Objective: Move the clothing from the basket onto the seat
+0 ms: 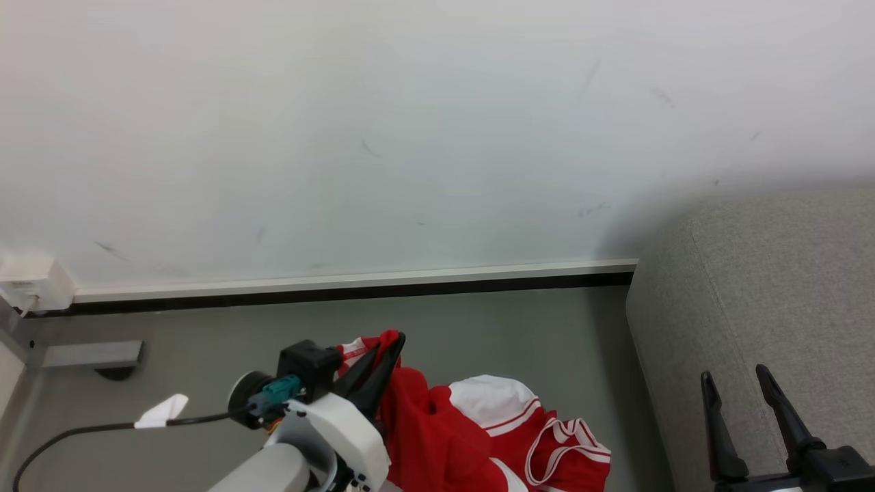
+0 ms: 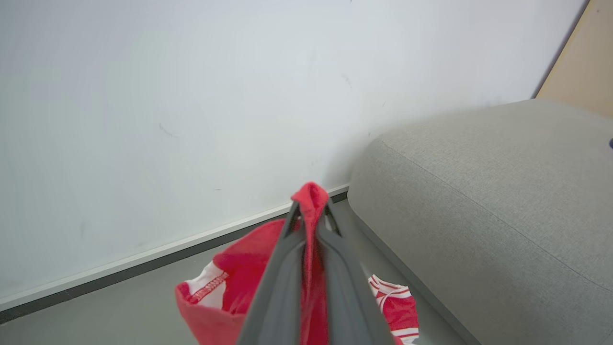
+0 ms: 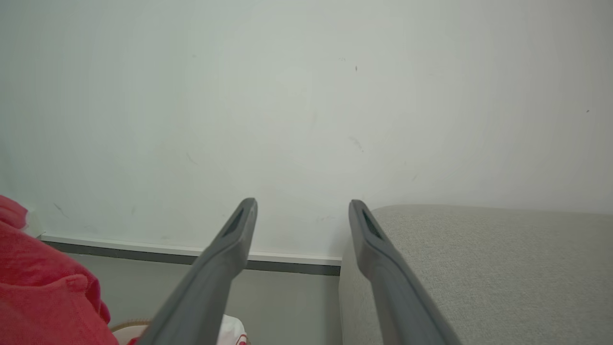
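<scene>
The left jaws were clamped together on the clothing (image 1: 417, 424), with a fold of red fabric poking out past their tips. The rest of the garment hung below and to the right of them, showing a white panel and red-and-white striped trim. Behind these jaws, a black cable (image 1: 82, 430) with a white tag (image 1: 163, 411) trailed away from the pale wrist (image 1: 328, 430). The right jaws stood apart with nothing between them, their tips in front of the light grey seat (image 1: 765, 287). Beyond both pairs lay the grey floor (image 1: 513, 328), a skirting board (image 1: 355, 280) and a white wall (image 1: 410, 123).
</scene>
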`<state>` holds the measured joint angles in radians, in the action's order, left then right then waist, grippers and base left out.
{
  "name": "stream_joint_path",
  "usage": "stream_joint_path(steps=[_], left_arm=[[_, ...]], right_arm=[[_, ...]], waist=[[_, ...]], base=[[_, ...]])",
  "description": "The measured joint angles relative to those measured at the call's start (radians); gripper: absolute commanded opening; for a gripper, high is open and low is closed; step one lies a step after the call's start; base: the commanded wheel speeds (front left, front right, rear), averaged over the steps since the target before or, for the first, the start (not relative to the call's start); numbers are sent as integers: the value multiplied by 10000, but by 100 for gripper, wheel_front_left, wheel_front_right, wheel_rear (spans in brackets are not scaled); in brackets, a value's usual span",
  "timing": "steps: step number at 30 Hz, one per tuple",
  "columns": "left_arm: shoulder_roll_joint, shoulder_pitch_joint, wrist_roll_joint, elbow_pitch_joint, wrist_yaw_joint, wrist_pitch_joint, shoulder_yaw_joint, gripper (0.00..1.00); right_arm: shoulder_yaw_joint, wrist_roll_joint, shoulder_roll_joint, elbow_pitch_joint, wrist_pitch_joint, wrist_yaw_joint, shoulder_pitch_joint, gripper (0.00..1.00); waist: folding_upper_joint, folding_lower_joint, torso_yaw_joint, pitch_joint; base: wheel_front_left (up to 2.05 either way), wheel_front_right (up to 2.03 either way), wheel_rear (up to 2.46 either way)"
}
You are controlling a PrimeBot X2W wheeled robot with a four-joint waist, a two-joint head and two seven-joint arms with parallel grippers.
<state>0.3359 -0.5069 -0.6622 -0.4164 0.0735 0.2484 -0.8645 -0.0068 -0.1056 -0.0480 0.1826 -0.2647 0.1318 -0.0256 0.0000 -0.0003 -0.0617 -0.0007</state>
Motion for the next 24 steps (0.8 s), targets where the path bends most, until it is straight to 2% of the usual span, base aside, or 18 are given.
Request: stream_joint_path(steps=[7,15,19,24], left_arm=[[384,34,-188,1250,499,-299,259,0],[627,151,-234,2086,798,-631,295,0],[662,161,-236,2347,918,-723,291,0],[652,157,-236,2652,970,-834,207,0]], right_arm=[[38,82,0,-125,0,0,132,100],[591,211,-4,-424,0,0,150,100],[1494,349,-6,-537,0,0,32,100],[3365,445,0,-362,0,0,-448,100]], waist=[[0,1,-34,-174],[0,2,37,-207],[0,2,82,-218],[0,3,132,-246]], base=[[0,0,0],[0,0,0],[0,0,0],[0,0,0]])
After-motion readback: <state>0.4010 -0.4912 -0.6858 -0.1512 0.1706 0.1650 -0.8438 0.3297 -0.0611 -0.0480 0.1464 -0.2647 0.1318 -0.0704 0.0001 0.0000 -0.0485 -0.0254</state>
